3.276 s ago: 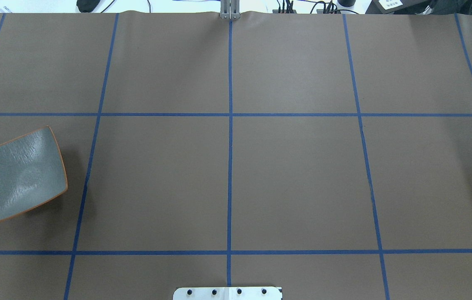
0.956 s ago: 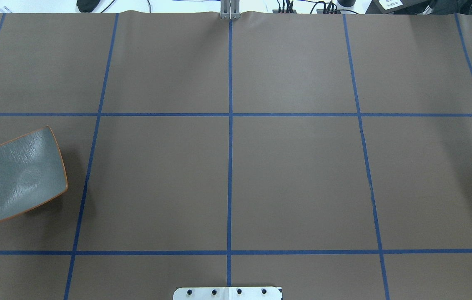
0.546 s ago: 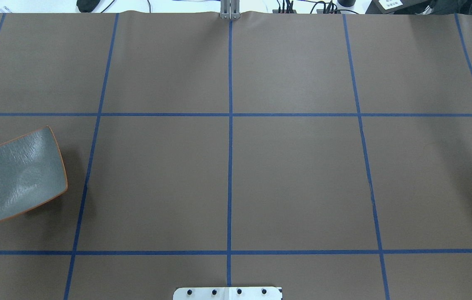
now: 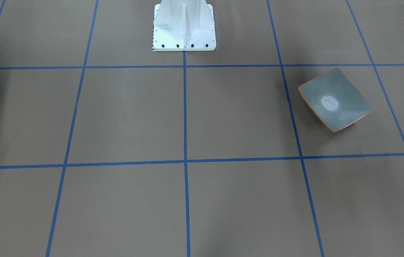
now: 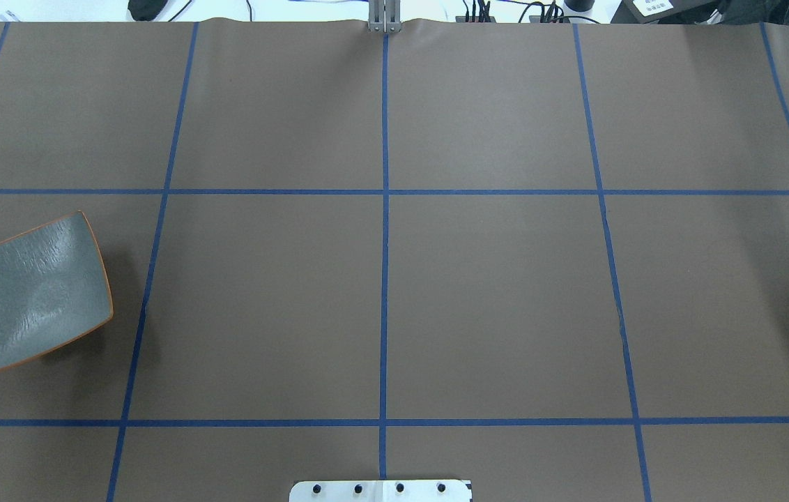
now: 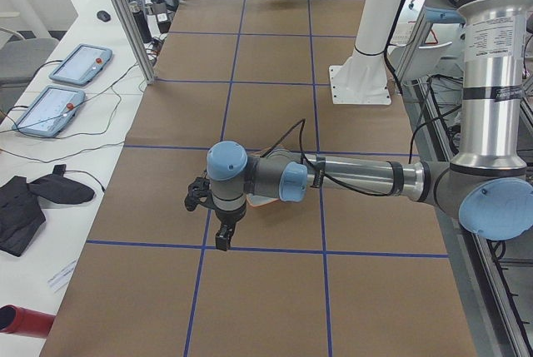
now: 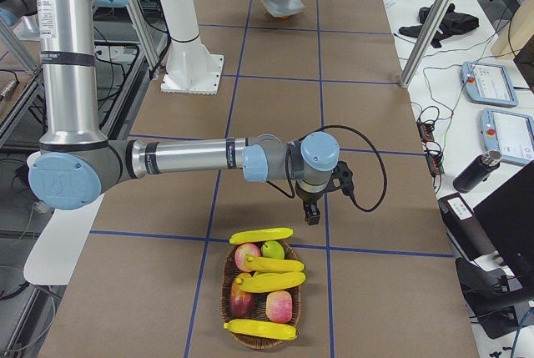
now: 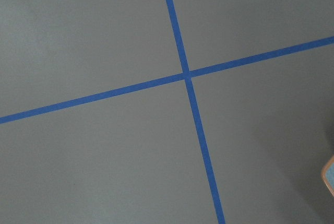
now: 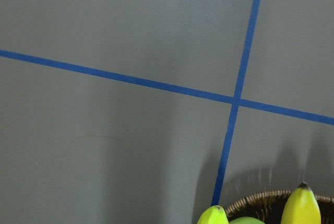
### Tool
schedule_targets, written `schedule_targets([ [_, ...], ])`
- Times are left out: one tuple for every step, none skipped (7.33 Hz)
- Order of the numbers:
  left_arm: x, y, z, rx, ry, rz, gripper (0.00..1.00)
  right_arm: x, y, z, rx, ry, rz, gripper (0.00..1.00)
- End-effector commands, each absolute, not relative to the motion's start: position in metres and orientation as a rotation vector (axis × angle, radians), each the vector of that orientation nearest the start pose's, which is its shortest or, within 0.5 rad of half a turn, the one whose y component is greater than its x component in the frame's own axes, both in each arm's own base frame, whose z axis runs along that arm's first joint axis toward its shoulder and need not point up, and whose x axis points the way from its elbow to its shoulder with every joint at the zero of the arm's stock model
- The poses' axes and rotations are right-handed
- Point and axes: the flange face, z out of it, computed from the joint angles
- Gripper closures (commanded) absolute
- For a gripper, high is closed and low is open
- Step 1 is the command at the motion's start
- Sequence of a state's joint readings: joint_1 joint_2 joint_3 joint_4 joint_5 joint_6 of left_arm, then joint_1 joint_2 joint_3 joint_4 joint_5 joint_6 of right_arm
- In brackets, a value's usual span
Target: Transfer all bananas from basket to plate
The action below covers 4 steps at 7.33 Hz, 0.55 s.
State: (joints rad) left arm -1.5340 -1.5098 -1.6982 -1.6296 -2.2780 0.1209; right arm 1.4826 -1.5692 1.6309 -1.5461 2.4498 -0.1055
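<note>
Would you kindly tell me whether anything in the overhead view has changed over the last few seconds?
Nothing visibly changed. The square-ish grey-green glazed plate with the orange-brown rim lies on the same spot at the left of the brown table cover, with no banana on it, and no arm has come into that view.
</note>
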Motion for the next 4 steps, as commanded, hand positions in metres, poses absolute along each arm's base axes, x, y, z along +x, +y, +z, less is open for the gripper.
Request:
schedule_targets([
  [-0.051, -0.477, 0.622, 0.153, 0.702, 0.195, 0.0, -0.004, -0.5, 0.648, 0.03, -0.906, -0.232, 0.01],
  [-0.051, -0.477, 0.62, 0.155, 0.702, 0.195, 0.0, -0.008, -0.5, 0.656, 0.013, -0.906, -0.234, 0.01],
  [-0.051, -0.477, 0.62, 0.155, 0.702, 0.195, 0.0, -0.012, -0.499, 0.661, 0.0, -0.904, -0.239, 0.01],
  [-0.051, -0.478, 0.62, 0.157, 0.701, 0.197, 0.0, -0.014, -0.498, 0.669, -0.017, -0.904, -0.237, 0.01],
])
